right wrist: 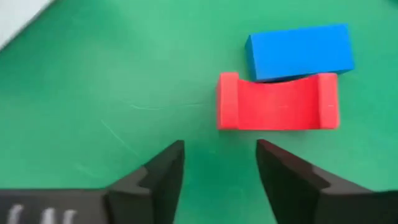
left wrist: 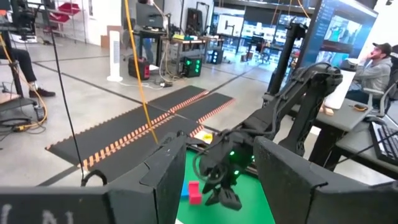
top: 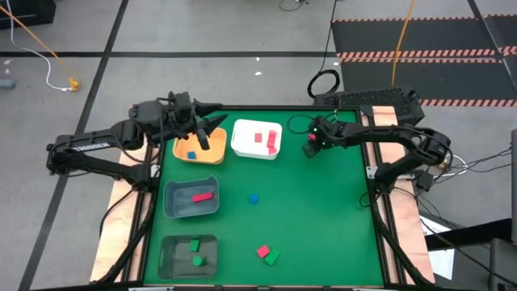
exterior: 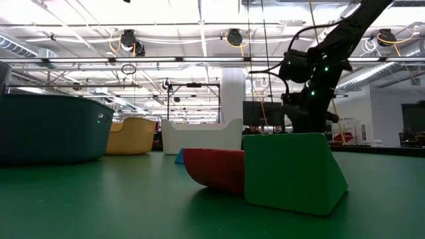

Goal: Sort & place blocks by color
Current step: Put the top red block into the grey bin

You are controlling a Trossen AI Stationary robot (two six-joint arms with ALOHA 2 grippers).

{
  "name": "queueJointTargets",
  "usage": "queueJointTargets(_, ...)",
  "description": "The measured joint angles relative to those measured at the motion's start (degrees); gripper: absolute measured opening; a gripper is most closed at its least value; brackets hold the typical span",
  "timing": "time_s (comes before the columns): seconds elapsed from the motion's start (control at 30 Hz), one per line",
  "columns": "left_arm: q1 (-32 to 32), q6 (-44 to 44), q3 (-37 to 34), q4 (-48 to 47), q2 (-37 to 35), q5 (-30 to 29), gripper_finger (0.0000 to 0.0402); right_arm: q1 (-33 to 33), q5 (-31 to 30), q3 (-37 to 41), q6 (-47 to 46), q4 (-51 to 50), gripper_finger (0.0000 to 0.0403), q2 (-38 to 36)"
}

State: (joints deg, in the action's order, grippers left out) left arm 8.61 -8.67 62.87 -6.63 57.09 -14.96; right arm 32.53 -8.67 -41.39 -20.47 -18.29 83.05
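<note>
My right gripper [right wrist: 219, 160] is open and hangs over the table's far right part [top: 312, 144]. Just beyond its fingertips a red arch-shaped block [right wrist: 278, 102] lies flat on the green mat. A blue bar [right wrist: 300, 51] lies against its far side. My left gripper [top: 203, 133] is open and empty above the orange bin [top: 199, 153], which holds a blue block [top: 191, 154]. Loose on the mat are a blue cube [top: 254, 198], a red block [top: 262, 251] and a green block [top: 272, 257], the last two touching.
The white bin [top: 242, 145] holds red and pink blocks. A grey bin [top: 174, 206] holds a pink bar, and a dark bin [top: 171, 257] holds green blocks. All bins stand along the table's left and far side. Bare mat lies at the centre and right.
</note>
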Motion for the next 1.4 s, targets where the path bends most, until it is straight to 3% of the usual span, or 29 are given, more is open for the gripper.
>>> queueJointTargets(0.3, 1.4, 1.0, 0.0, -1.3, -1.3, 0.0, 0.0191, 0.0, -2.0, 0.0, -5.5, 0.7, 0.0289, -3.7)
queueJointTargets(0.67, 2.8, 1.1, 0.0, -1.4, -1.3, 0.0, 0.0191, 0.0, -5.0, -0.1, -5.5, 10.1, 0.0271, 4.3)
queueJointTargets(0.93, 2.7, 1.1, 0.0, -3.1, -1.3, 0.0, 0.0191, 0.1, -6.2, -0.2, -5.4, 10.9, 0.0211, 7.7)
queueJointTargets(1.27, 2.7, 3.7, 0.0, -3.1, -1.3, 0.0, 0.0191, 0.1, -6.7, -0.3, -5.5, 11.9, 0.0035, 7.5)
queueJointTargets(1.4, 2.7, 3.7, 0.0, -3.1, -1.3, 0.0, 0.0191, 0.1, -4.6, -0.2, -6.0, 11.4, 0.003, 6.5)
